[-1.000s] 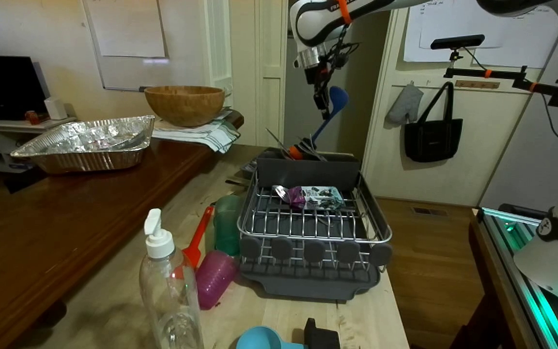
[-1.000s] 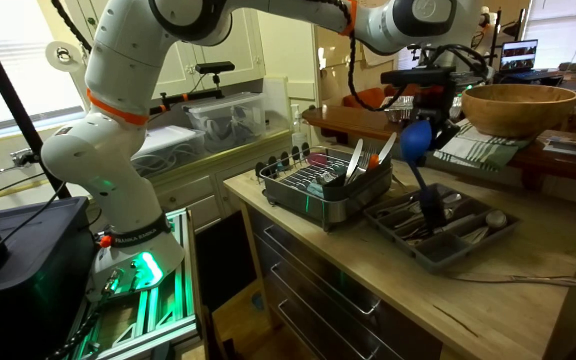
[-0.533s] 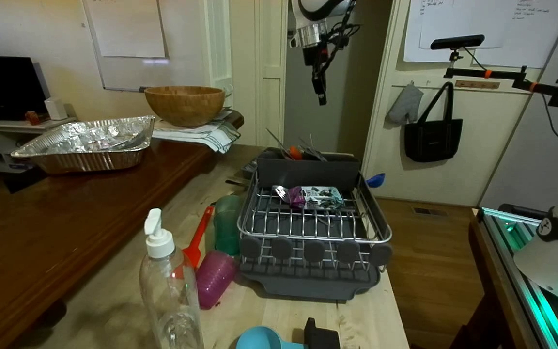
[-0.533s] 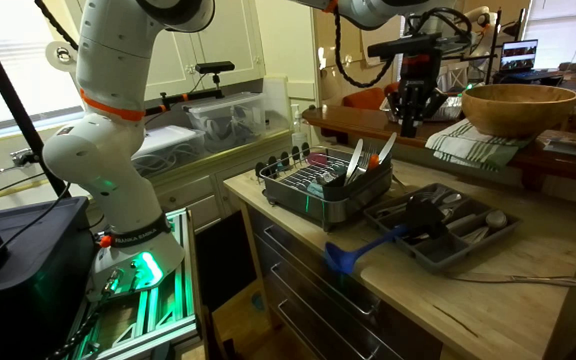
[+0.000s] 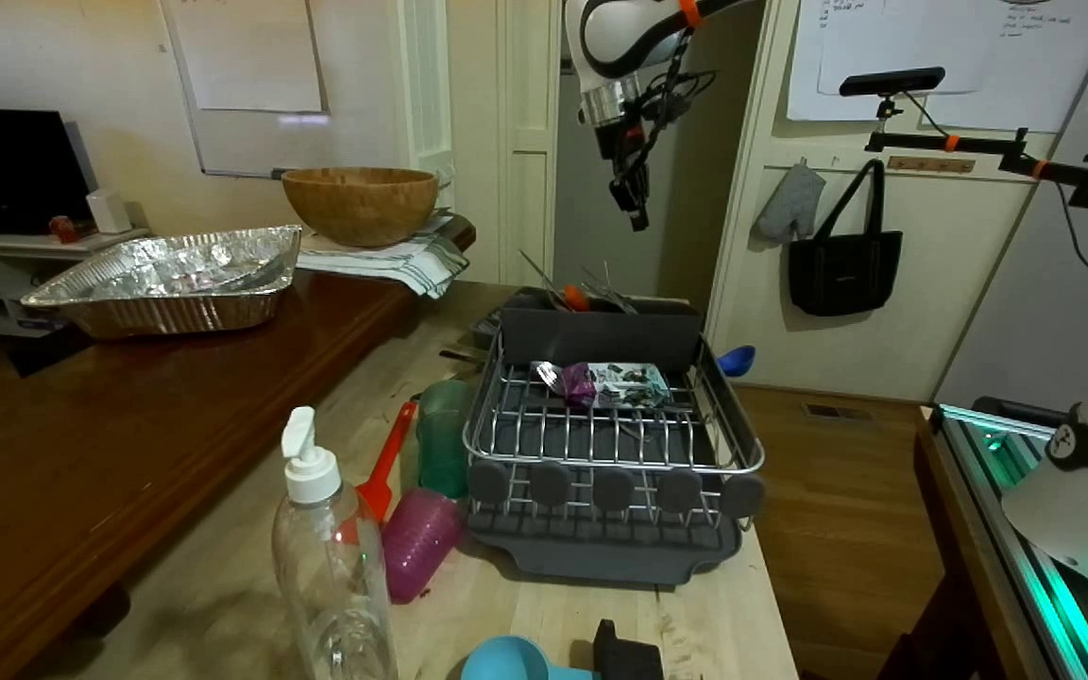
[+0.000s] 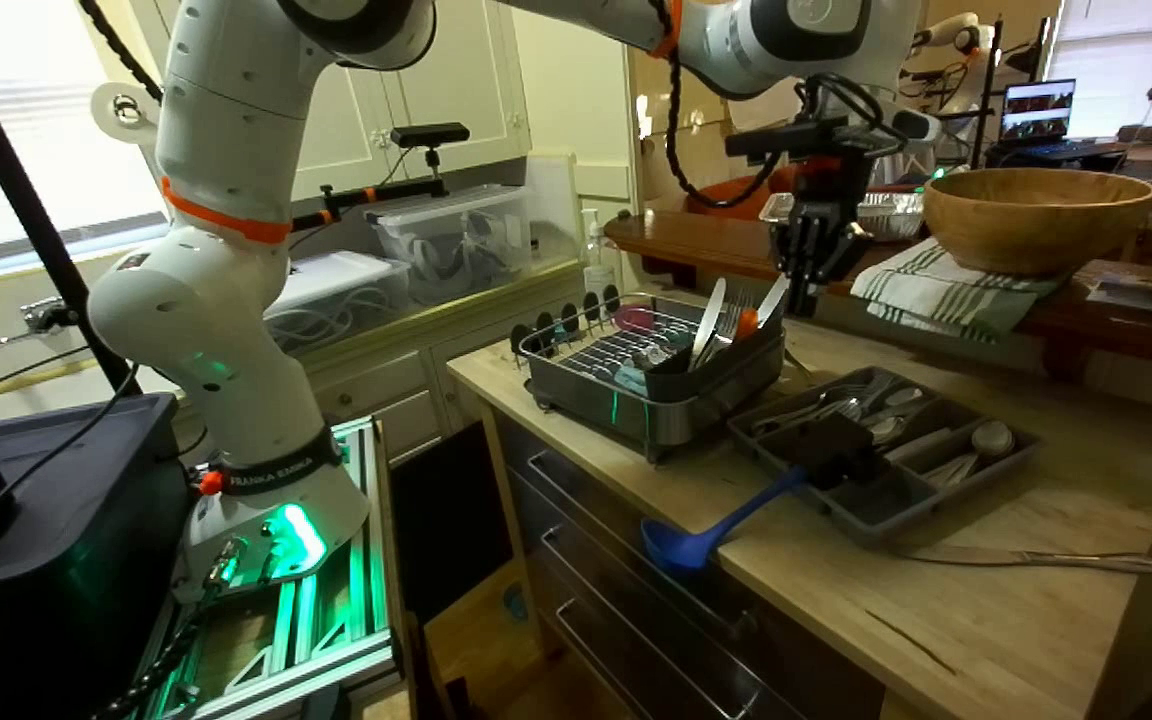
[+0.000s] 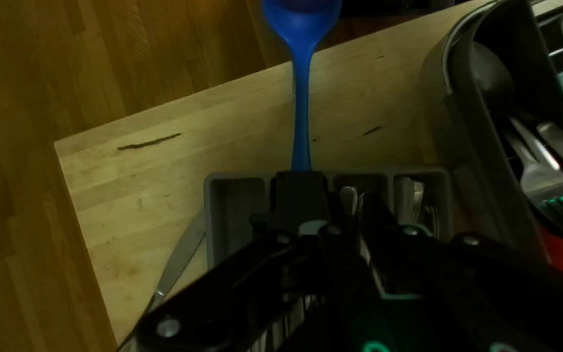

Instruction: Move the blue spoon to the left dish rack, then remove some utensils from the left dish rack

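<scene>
The blue spoon (image 6: 681,545) lies on its side. Its black handle block (image 6: 839,450) is over the grey utensil tray (image 6: 884,500), and its bowl pokes out past the counter's edge. In the wrist view the spoon's handle (image 7: 302,102) points toward my fingers. Above the tray and the back end of the left dish rack (image 6: 676,420) hangs my gripper (image 6: 802,300), apart from the spoon. Its jaws are together but for a narrow gap, and nothing shows held. Knives (image 6: 708,320), a fork (image 6: 733,318) and an orange handle (image 6: 747,323) stand in the rack's caddy.
Inside the rack lies a purple and teal packet (image 5: 629,384). A loose knife (image 6: 1046,558) is on the counter. Beside the rack are a pink cup (image 5: 419,543), a red spatula (image 5: 391,458) and a pump bottle (image 5: 331,567). Farther back stands a wooden bowl (image 6: 1041,215).
One second ago the blue spoon stood upright above the utensil tray, close by the gripper. It has toppled over toward the counter's edge. My gripper rose, then came back down somewhat.
</scene>
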Controlling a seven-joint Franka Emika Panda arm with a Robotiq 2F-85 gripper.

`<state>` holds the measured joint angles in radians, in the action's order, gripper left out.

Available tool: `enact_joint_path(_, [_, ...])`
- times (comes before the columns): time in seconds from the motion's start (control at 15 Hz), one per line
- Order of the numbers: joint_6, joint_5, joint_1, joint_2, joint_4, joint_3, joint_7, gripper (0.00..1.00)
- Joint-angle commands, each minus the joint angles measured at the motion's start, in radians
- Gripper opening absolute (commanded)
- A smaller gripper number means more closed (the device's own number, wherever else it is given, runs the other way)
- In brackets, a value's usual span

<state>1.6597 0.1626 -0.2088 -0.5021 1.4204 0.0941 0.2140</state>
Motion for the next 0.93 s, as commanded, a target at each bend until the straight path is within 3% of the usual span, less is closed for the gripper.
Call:
enact_joint_path(0.0, [0.045,0.012,-0.007,-0.031,0.024,0.048,-0.104,0.49])
enact_joint_path(0.47, [0.018,-0.027,-0.054,-0.162,-0.015,0.063,-0.104,0.99])
enact_joint_path(0.8, [0.246,-0.184,-0.11,-0.126,0.118,0.035,-0.096,1.0])
enact_joint_path(0.87, [0.163,-0.126,-0.081,-0.161,0.05,0.056,-0.087,1.0])
